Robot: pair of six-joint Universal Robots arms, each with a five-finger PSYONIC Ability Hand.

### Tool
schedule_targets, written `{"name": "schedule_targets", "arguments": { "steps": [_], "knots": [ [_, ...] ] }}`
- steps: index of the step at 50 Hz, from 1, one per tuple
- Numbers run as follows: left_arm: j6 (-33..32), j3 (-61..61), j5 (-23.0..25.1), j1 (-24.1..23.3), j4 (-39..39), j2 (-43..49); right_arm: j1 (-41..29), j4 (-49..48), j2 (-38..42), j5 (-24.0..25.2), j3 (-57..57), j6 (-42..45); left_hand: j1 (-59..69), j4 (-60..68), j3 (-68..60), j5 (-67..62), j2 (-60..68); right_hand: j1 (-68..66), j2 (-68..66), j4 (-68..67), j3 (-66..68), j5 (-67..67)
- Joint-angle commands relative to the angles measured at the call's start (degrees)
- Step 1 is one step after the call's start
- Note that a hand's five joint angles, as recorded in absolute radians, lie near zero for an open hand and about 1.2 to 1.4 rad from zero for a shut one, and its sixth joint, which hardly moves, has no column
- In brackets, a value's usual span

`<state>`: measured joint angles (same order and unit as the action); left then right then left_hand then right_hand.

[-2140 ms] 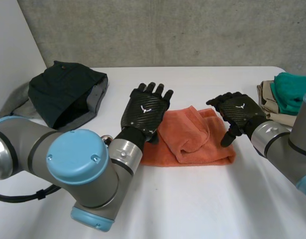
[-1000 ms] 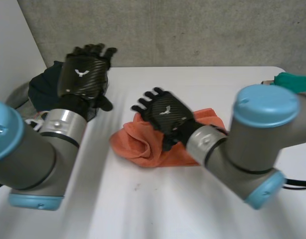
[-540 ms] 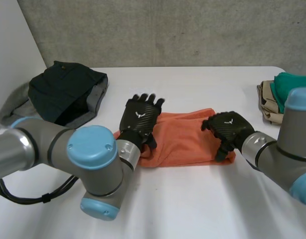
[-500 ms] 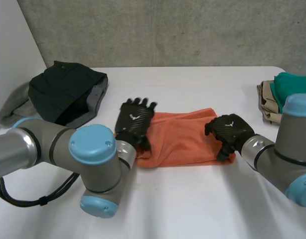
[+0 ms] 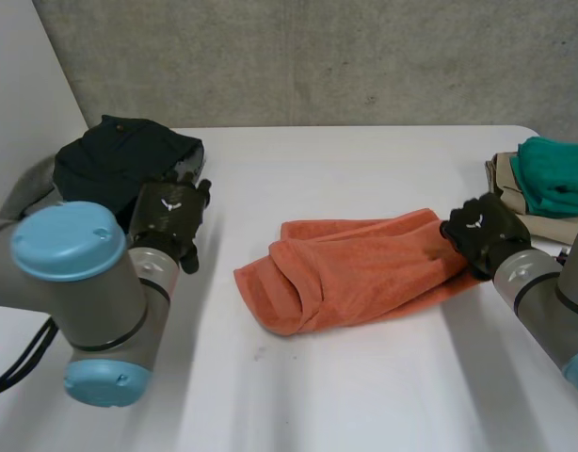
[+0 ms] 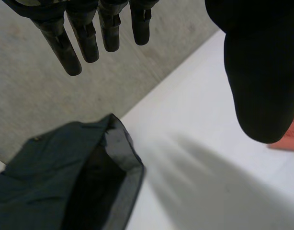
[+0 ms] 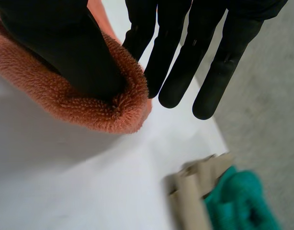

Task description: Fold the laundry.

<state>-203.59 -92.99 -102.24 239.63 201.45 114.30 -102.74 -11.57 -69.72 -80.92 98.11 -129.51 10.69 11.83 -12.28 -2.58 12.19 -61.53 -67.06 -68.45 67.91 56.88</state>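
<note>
Orange terry towel mid white tabletop, long axis left-near to right-far. Right hand is at its right end, the edge pinched between thumb and straight fingers. Left hand is well left of the towel, fingers straight and empty. The towel's loose left end lies nearer that hand.

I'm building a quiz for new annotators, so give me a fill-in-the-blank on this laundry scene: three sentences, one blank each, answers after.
The towel pinched at one end by the right hand is ____ in colour.
The left hand, near the dark garment, has straight fingers and holds ____.
The teal cloth lies on a folded cloth coloured ____.
Missing words: orange; nothing; beige.
</note>
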Motion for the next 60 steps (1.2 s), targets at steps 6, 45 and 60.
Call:
{"name": "schedule_targets", "arguments": {
  "steps": [6, 45, 60],
  "knots": [
    [2.14, -3.25, 0.03, -0.39, 0.00, -6.19, -27.67, -11.45, 8.88, 13.91, -4.26, 8.47, -0.14, -1.28, 1.73, 2.02, -1.63, -18.47, -12.94, -11.55, 12.09, 13.12],
    [14.71, 15.21, -5.07, -17.45, -13.00, 11.56, -9.68, 28.52, 21.90, 11.92, -34.91, -43.55, 2.04, 0.90, -0.45, -0.16, 0.55, 51.53, 57.06, 58.45, -57.91, -56.88],
    [13.66, 11.43, -2.71, -10.33, -20.04, 8.33, -11.96, 25.29, 22.36, -0.73, -37.48, -22.46, 3.23, 2.09, -1.64, -1.34, 1.74, 51.53, 57.06, 58.45, -57.91, -56.88]
  ]
}}
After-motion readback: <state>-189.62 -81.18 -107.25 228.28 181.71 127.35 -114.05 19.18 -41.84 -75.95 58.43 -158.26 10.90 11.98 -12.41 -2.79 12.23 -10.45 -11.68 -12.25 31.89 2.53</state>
